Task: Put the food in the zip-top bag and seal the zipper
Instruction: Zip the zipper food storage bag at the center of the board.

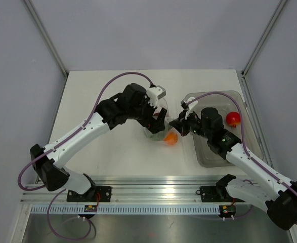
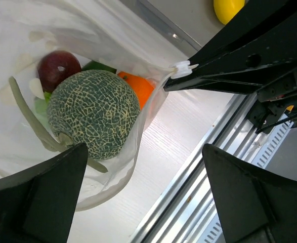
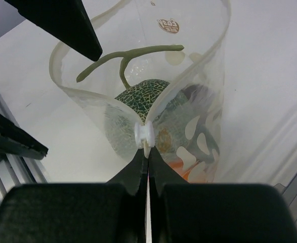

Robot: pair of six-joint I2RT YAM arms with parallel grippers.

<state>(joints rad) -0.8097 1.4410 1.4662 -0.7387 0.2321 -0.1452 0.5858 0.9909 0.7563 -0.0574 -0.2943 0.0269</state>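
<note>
**A:** Which step is in hand?

**B:** Sealing, by my reading. The zip-top bag [image 3: 209, 91] stands on the table [image 1: 102, 101] between the arms, its mouth open in a wide loop. Inside are the netted melon [image 2: 92, 114], a dark red plum [image 2: 58, 68], an orange [image 2: 138, 87] and a green round [image 2: 98, 66].

**A:** And the claws?

**B:** The right gripper [image 3: 145, 152] is pressed together, pinching the white tab [image 3: 144, 135] where the two sides of the zipper [image 3: 223, 35] meet. The left gripper [image 2: 144, 167] is spread wide over the side of the bag away from the tab. I see nothing held in it.

**A:** Is anything outside the bag?

**B:** A red fruit [image 1: 232, 119] and a yellow one sit in the grey tub [image 1: 209, 154], well apart from the bag. If they count as food, loading is not finished.

**A:** What does the next move call for?

**B:** This is a judgement. The rim is unsealed along its whole length. The left claw should close on the far end of the rim to anchor it. The right can then draw the tab across. The melon's stem [image 3: 123, 58] rises to rim level and could get caught in the seal, so it should be pushed down first.
</note>
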